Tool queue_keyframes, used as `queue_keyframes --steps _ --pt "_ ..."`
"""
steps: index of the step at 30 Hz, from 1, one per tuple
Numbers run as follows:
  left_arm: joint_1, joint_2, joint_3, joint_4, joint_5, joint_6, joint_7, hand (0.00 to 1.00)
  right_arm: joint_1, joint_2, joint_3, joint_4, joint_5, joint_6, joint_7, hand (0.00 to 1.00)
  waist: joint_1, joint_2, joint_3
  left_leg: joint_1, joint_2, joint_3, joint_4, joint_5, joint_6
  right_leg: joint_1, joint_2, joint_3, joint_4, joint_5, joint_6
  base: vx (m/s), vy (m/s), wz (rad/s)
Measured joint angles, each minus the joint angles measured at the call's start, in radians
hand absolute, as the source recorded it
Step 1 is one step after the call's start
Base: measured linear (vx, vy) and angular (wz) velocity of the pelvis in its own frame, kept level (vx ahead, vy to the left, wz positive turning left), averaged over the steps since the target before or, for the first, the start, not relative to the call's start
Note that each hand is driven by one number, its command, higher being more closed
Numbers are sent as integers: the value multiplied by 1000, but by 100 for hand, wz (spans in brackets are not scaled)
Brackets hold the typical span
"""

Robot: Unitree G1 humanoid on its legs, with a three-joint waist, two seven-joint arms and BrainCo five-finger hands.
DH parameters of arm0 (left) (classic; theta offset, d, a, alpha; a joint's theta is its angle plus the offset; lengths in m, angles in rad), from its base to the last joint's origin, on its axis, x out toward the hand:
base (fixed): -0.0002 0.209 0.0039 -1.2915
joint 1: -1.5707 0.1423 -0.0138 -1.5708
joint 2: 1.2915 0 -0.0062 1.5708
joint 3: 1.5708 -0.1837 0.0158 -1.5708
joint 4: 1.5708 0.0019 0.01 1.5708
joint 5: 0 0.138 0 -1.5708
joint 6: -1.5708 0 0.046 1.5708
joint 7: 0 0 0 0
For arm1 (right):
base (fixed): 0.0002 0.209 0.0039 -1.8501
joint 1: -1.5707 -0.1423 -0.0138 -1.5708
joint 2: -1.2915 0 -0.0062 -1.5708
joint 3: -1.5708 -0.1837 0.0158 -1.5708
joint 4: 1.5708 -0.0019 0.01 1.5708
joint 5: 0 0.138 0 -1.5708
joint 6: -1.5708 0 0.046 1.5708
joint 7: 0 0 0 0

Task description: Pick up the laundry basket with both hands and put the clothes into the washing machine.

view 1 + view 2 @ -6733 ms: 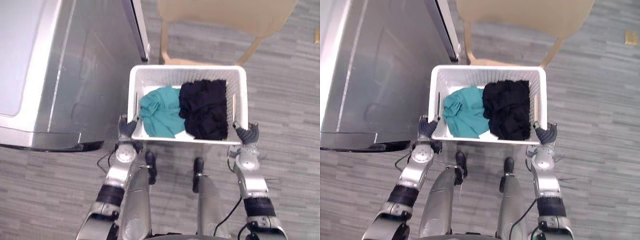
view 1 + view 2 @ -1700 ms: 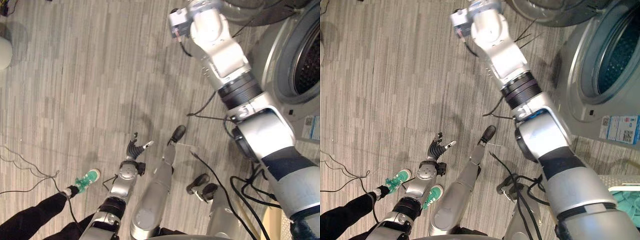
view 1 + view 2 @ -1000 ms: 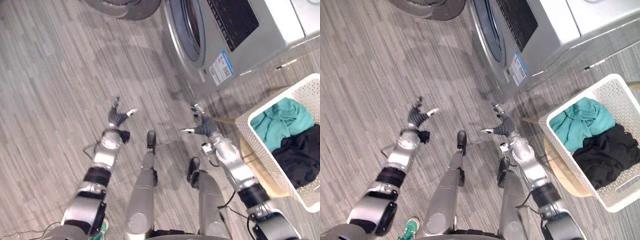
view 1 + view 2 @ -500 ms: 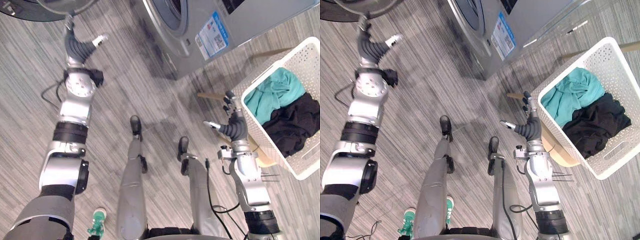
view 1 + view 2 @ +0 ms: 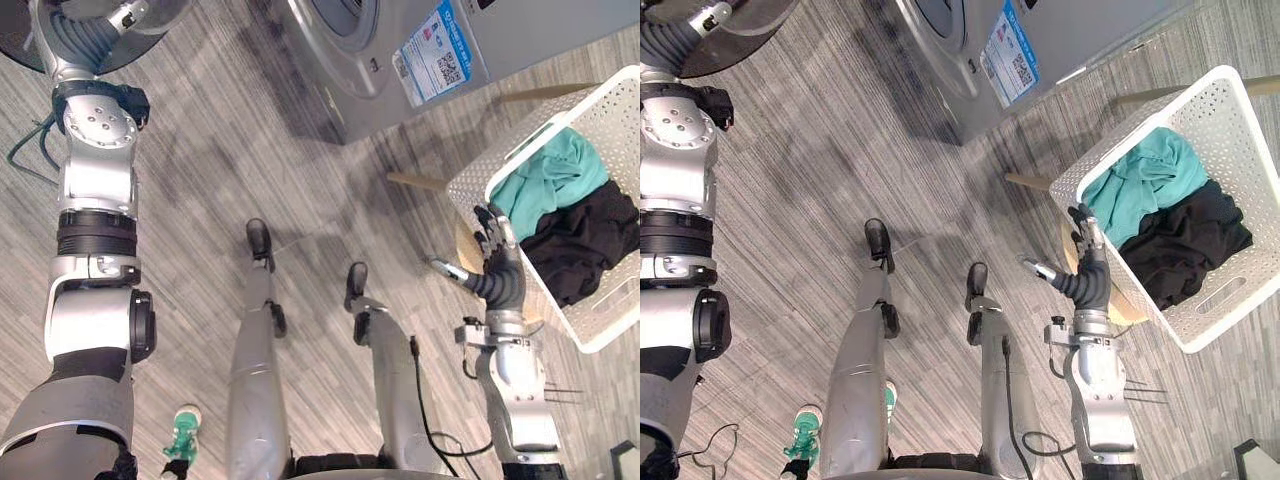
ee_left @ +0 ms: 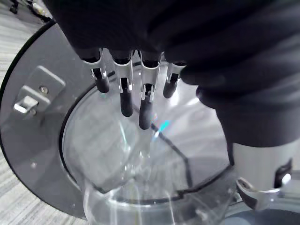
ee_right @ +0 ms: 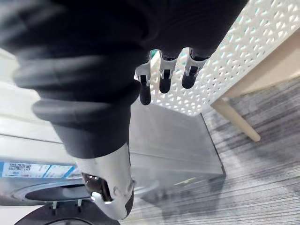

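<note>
Fingers of the right hand (image 5: 1087,266) stand straight and loose with the thumb spread wide, so the hand is released and grasps nothing. Its forearm rises upright from below, palm turned away from the basket (image 5: 1086,176), whose perforated near wall lies just past the fingertips; whether they touch it cannot be told. The clothes lie inside the basket, beyond that wall: a teal piece (image 5: 1140,188) nearer the fingertips and a black piece (image 5: 1190,240) further to the hand's outer side. The basket rests on a stool (image 5: 1028,182), one leg of which juts out on the thumb side. The left arm is stretched far out and up, well apart from the basket, with the left hand (image 6: 146,111) hanging over the washer's (image 5: 960,72) swung-open door (image 6: 33,122). Its fingers are relaxed and slightly bent, pointing down at the round glass just beneath them, and they hold nothing.
</note>
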Motion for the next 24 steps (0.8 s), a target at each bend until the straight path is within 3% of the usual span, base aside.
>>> queue_keyframes --steps 8,11,15,19,24 --pt "-8 45 88 -33 8 35 35 0 40 10 13 -18 10 -27 1 0 -1 -10 -6 -8 26 -3 38 -3 -3 50 24 -33 -58 27 -7 32 -11 2" --pt "-8 101 117 -38 9 37 45 0 59 10 24 -25 30 -36 5 0 0 -26 -16 -8 36 -1 40 -3 -3 52 35 -31 -66 33 -16 4 -23 -8" --pt "-6 109 139 -58 9 36 60 0 69 10 26 -26 39 -37 22 0 -3 -43 -27 0 36 -2 42 -3 -3 61 34 -33 -67 36 -17 8 -7 1" --pt "109 75 139 -131 9 27 61 0 64 10 32 -33 38 -37 21 0 0 -44 -28 39 28 2 42 -3 -2 93 25 -32 -60 34 -16 26 -11 5" --pt "511 -134 140 -308 -26 -35 29 0 41 11 31 -61 31 -20 19 0 1 -40 -48 178 8 32 42 -33 -8 197 -4 -23 -14 -10 -16 -3 -28 7"
